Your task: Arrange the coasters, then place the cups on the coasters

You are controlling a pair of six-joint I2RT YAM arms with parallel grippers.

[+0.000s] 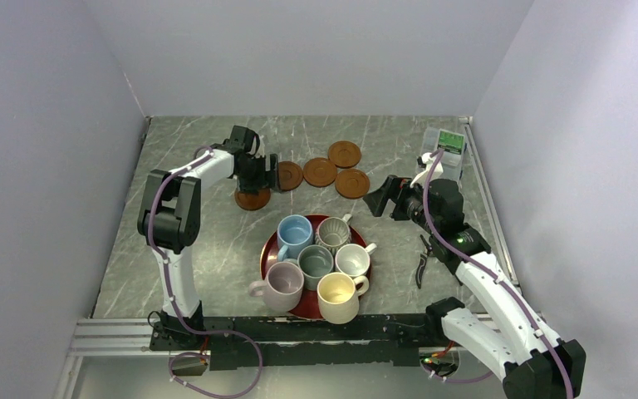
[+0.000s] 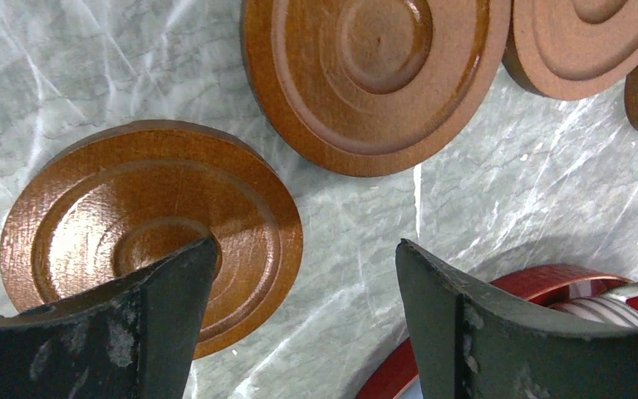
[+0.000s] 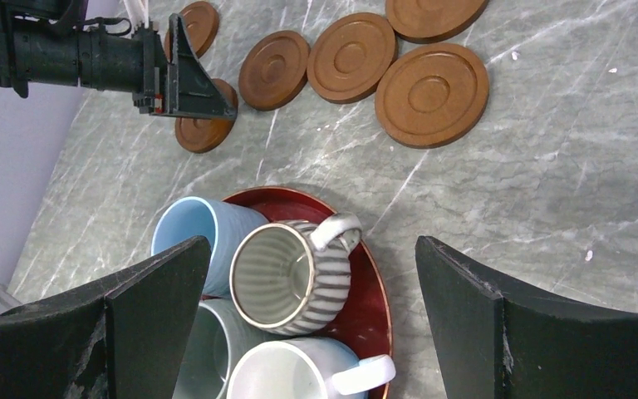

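Beyond the red tray (image 1: pixel 265 254) — coasters (image 1: pixel 321 172), left pincer (image 2: pixel 306 249)

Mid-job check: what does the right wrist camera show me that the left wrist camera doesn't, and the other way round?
Only the right wrist view: all six coasters at once, the light blue mug, grey-green mug and white mug on the red tray, and the left arm from outside. Only the left wrist view: the nearest coaster's rings up close, partly behind one finger of the open left tool. Both: that tray, the ribbed mug, neighbouring coasters and the marble table.
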